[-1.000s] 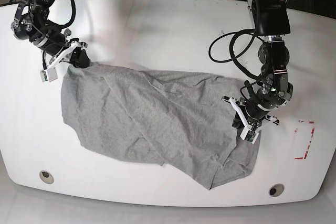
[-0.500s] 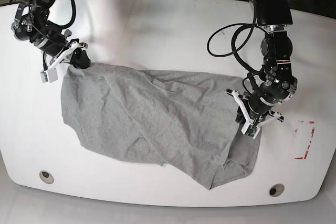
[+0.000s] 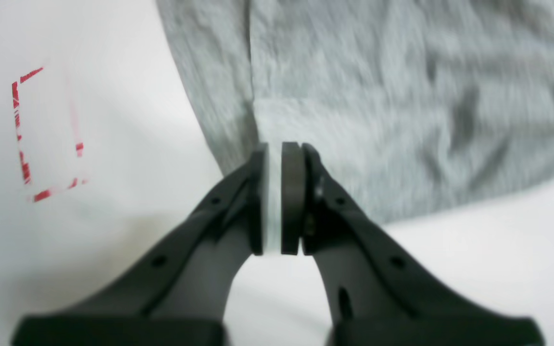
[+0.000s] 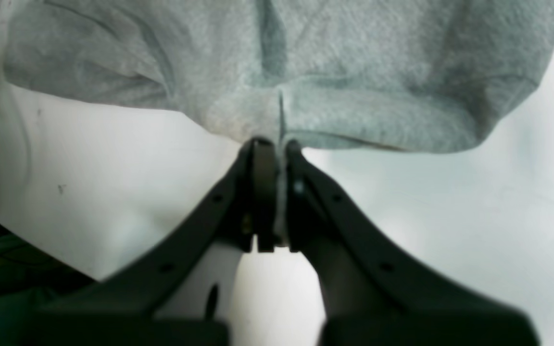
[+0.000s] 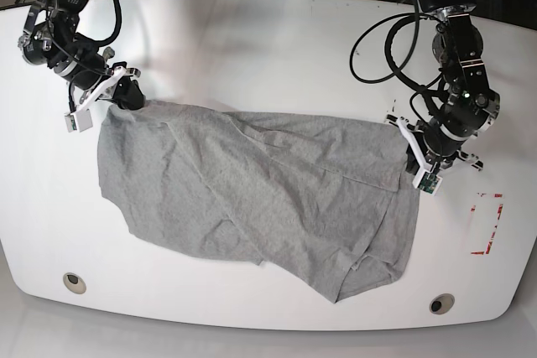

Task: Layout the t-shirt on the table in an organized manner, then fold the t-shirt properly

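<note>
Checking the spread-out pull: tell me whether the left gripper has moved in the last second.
Yes. The left gripper, holding nothing, has moved toward the table's far edge and nearer the red mark.

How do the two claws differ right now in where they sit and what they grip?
The right claw sits at the table's far corner, pinching the t-shirt's upper edge; the left claw sits toward the table's side edge near the red mark, holding nothing. In the wrist views, the right claw grips a bunched fold, while the left claw grips no cloth. Only the right claw is shut on the shirt.
</note>
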